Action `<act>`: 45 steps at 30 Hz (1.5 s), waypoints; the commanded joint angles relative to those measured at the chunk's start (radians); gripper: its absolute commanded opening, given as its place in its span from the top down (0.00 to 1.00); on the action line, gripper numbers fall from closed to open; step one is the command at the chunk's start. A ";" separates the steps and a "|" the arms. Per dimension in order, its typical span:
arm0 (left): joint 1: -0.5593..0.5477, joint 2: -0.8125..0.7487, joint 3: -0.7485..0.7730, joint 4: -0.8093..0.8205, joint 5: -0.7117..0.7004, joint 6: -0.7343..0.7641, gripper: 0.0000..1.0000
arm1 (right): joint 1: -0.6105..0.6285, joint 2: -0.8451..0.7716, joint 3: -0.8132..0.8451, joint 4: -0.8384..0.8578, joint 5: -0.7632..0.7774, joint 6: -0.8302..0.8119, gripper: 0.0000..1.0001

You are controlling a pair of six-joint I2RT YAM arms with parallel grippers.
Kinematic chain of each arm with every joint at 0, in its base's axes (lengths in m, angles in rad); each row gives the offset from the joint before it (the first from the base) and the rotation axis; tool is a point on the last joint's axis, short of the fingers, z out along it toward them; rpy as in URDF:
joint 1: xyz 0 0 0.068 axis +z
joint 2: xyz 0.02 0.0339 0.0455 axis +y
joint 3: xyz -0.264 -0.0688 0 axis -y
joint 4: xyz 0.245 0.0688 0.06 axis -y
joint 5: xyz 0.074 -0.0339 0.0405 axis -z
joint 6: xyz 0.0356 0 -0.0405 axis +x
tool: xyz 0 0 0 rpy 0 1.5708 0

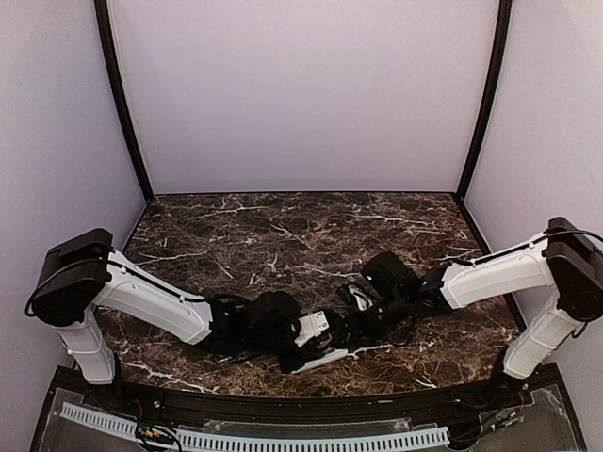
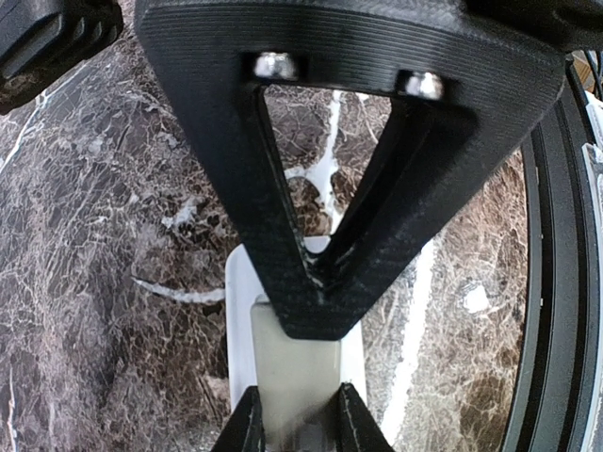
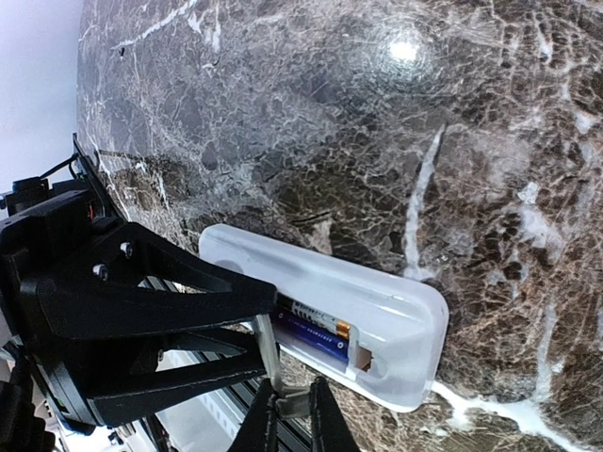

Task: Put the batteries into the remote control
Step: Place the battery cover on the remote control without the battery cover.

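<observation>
While the left gripper (image 2: 297, 426) clamps the grey battery cover, two batteries (image 3: 316, 334) sit side by side in the remote control; right gripper (image 3: 292, 414) jaws nearly together, grip cannot be told.

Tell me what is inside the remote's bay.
Two batteries lie side by side in the bay of the remote, a metal contact at one end. Fingers of the left gripper cover the bay's other end, so that part cannot be seen.

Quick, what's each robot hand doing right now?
Left gripper: closed, holding the grey battery cover.
Right gripper: closed, seemingly pinching a thin grey piece.
</observation>
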 commanded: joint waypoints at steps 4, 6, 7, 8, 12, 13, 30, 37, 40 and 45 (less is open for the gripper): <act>-0.005 0.060 -0.029 -0.196 -0.011 0.001 0.77 | 0.001 0.042 -0.024 0.063 -0.008 -0.004 0.93; -0.005 0.060 -0.029 -0.197 -0.013 0.001 0.71 | 0.001 0.048 -0.028 0.071 -0.007 -0.001 0.93; -0.005 0.060 -0.029 -0.197 -0.014 0.001 0.68 | 0.001 0.050 -0.030 0.076 -0.007 0.000 0.93; -0.005 0.061 -0.029 -0.197 -0.015 0.001 0.67 | 0.001 0.052 -0.031 0.076 -0.009 0.003 0.93; -0.005 0.061 -0.026 -0.197 -0.018 -0.001 0.65 | 0.001 0.055 -0.037 0.076 -0.009 0.004 0.94; -0.005 0.061 -0.026 -0.197 -0.019 -0.001 0.65 | 0.001 0.057 -0.037 0.076 -0.009 0.005 0.94; -0.004 -0.010 -0.039 -0.158 0.013 -0.015 0.54 | 0.015 0.043 -0.054 0.040 0.026 0.013 0.94; -0.002 -0.046 -0.055 -0.142 0.027 -0.024 0.48 | 0.019 0.043 -0.036 -0.006 0.053 0.002 0.91; -0.001 -0.053 -0.059 -0.137 0.029 -0.024 0.47 | 0.024 0.047 -0.026 -0.025 0.060 -0.003 0.90; 0.004 -0.060 -0.059 -0.136 0.031 -0.026 0.48 | 0.034 0.059 -0.004 -0.047 0.071 -0.010 0.87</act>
